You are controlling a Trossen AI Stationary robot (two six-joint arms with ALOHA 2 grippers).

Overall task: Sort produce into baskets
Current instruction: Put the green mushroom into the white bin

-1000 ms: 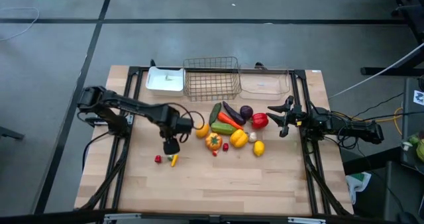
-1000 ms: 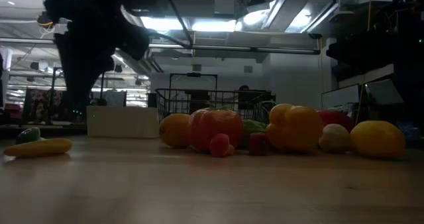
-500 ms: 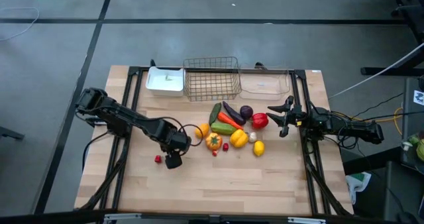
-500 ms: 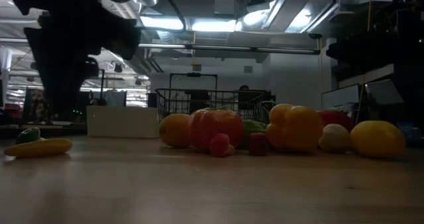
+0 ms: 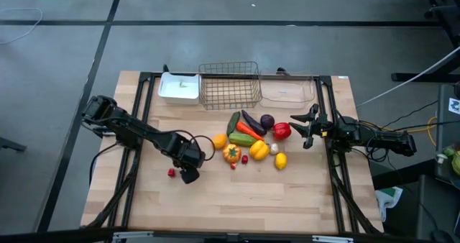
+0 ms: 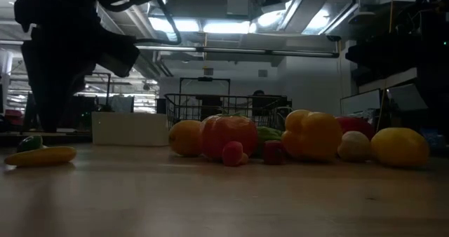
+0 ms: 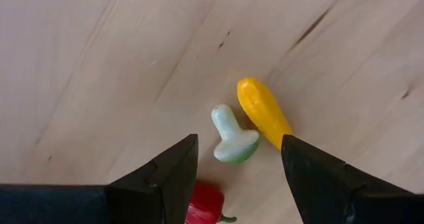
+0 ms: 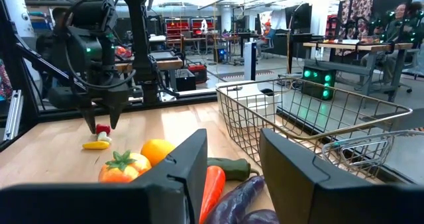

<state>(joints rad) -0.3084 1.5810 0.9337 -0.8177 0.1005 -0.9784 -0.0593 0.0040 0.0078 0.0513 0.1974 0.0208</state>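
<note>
Left gripper: the left gripper (image 7: 238, 168) hangs low over the near-left part of the table (image 5: 237, 200), fingers parted with nothing between them. I reckon it is lined up to drop onto one of three strays lying apart from the main pile.
Strays under it: a small yellow pepper (image 7: 263, 111), a pale mushroom (image 7: 232, 136) just beside it with its cap towards the fingers, and a small red piece (image 7: 205, 202) half hidden between the fingers. Seen from above, only the red piece shows clear of the gripper.
Main pile: mid-table, packed close. An orange (image 5: 219, 141), an orange-red tomato (image 5: 231, 153), a yellow bell pepper (image 5: 259, 149), a lemon (image 5: 280, 159), a red pepper (image 5: 281, 131), a purple onion (image 5: 267, 121), with a green cucumber (image 5: 233, 122), a dark eggplant (image 5: 252, 122) and a carrot (image 5: 247, 129) lying slantwise together.
Baskets: along the far edge, a white tray (image 5: 179, 86), a wire basket (image 5: 230, 85) and a clear bin (image 5: 287, 89) in a row. No produce shows in any of them, so sorting looks barely begun.
Right gripper: the right gripper (image 5: 305, 128) waits at the right edge, pointing at the pile, fingers apart and holding nothing.
</note>
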